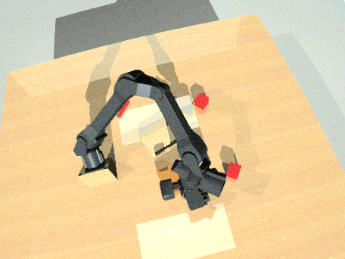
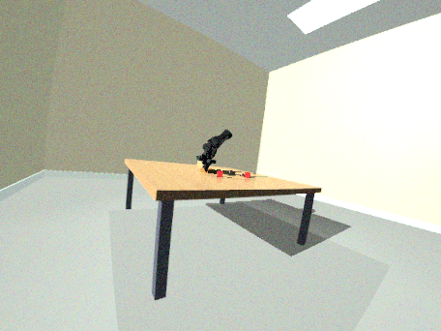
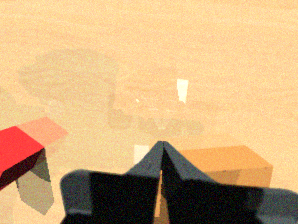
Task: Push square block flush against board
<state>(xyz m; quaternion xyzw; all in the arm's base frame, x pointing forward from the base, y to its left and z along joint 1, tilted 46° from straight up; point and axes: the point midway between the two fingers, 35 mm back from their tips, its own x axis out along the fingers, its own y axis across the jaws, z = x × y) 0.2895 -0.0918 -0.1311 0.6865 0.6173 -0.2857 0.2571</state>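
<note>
My gripper [image 3: 161,145] is shut and empty. In the wrist view its joined fingertips are low in the middle, in front of part of the orange block [image 3: 224,159] [image 1: 165,173], which shows right of them and through the slit between the fingers. In the top view the hand hides much of this block. Whether the fingers touch it, I cannot tell. A pale flat piece, apparently the board [image 1: 152,140], lies behind the block, with a dark side facing it. A shaded gap seems to lie between them. The forearm covers the board's right part.
One red cube [image 1: 234,170] [image 3: 17,150] is right of the hand. Another red cube [image 1: 201,101] is farther back. A red piece [image 1: 123,109] shows beside the upper arm. The pale arm base [image 1: 99,173] stands left. Bright patches and arm shadows cross the table [image 1: 68,212].
</note>
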